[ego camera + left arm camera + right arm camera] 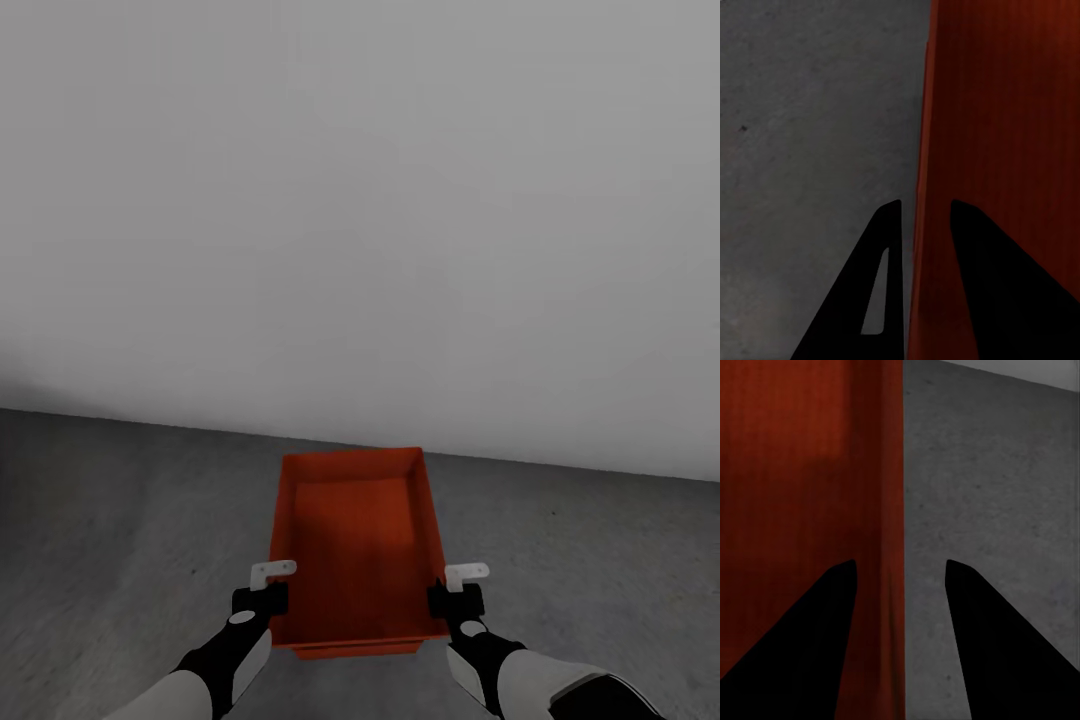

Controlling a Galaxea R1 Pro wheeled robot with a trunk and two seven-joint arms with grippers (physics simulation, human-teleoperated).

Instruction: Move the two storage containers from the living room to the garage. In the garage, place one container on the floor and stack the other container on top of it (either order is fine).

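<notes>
Grippers, left and right, are straddling the orange-red storage container's side walls, fingers narrowly apart, near the grey wall.

The head view looks forward and steeply down from above both arms, taking in the dark grey floor, the pale wall and the orange-red container from some way off. Each wrist view looks along its gripper's fingers, very close against one long wall of the container, with floor beside it; all three share that box and concrete
</notes>
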